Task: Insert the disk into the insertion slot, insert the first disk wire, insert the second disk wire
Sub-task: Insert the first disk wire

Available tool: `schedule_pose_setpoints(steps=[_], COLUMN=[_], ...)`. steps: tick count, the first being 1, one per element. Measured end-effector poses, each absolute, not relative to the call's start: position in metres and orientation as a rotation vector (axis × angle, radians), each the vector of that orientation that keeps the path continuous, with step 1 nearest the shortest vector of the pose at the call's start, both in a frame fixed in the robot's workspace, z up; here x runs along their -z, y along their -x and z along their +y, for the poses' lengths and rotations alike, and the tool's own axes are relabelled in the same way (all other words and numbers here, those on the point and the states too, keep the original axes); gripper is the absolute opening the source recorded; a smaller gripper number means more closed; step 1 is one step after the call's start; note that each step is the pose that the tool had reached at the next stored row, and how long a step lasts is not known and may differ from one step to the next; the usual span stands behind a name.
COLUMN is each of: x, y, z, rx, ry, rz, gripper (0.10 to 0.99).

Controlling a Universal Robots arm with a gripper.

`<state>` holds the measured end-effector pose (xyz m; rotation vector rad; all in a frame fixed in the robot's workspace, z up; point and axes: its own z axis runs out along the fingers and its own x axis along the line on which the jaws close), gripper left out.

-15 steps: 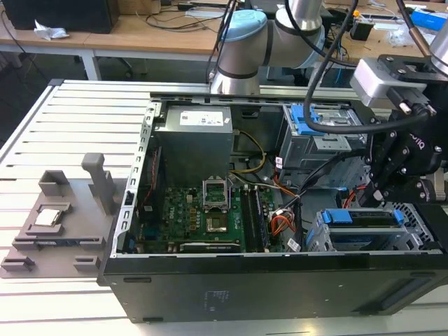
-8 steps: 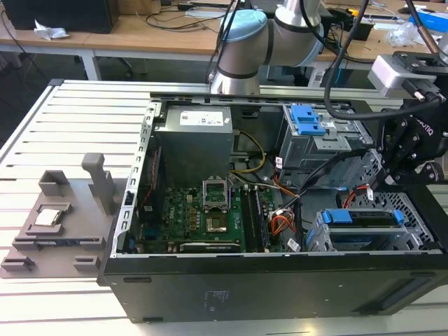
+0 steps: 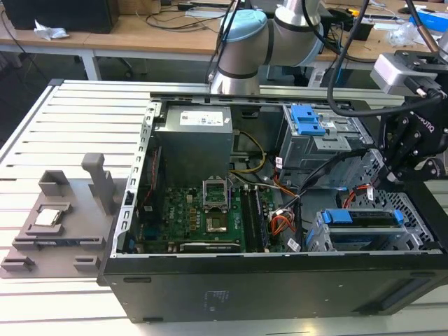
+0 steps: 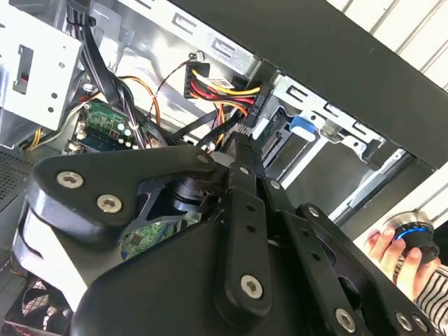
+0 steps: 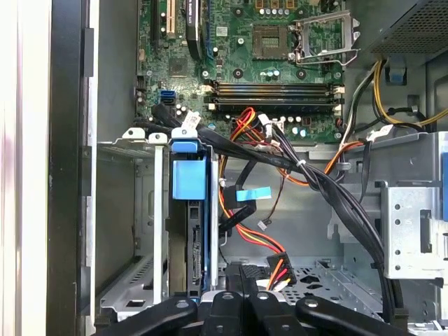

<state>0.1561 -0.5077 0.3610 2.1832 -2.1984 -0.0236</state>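
The disk, framed by its blue caddy, sits inside the insertion slot, a silvery perforated cage at the case's near corner on the exterior view's right. My gripper hangs just above that cage's end. In both wrist views its fingers stand together, shut at the disk's end. They close on a disk wire, a black connector trailing red, yellow and orange leads. The contact itself is partly hidden by the fingers.
A bigger grey bay with a blue latch stands behind the cage. Thick black cables cross between the motherboard and the cage. A grey fixture lies left of the case. A person's hand rests on a knob outside the case.
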Motion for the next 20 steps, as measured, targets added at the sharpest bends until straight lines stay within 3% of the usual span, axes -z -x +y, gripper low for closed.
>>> schedule_pose_setpoints(steps=[1, 2, 4, 5, 20], x=[-0.361, -0.361, -0.361, -0.361, -0.359], y=[-0.156, -0.156, -0.156, -0.156, -0.175], z=[-0.508, -0.508, -0.508, -0.508, -0.503], rx=[0.024, 0.024, 0.024, 0.024, 0.017], ry=[-2.183, -2.183, -2.183, -2.183, -2.34], rz=[-2.198, -2.198, -2.198, -2.198, -2.027], gripper=[0.114, 0.235, 0.235, 0.302, 0.302])
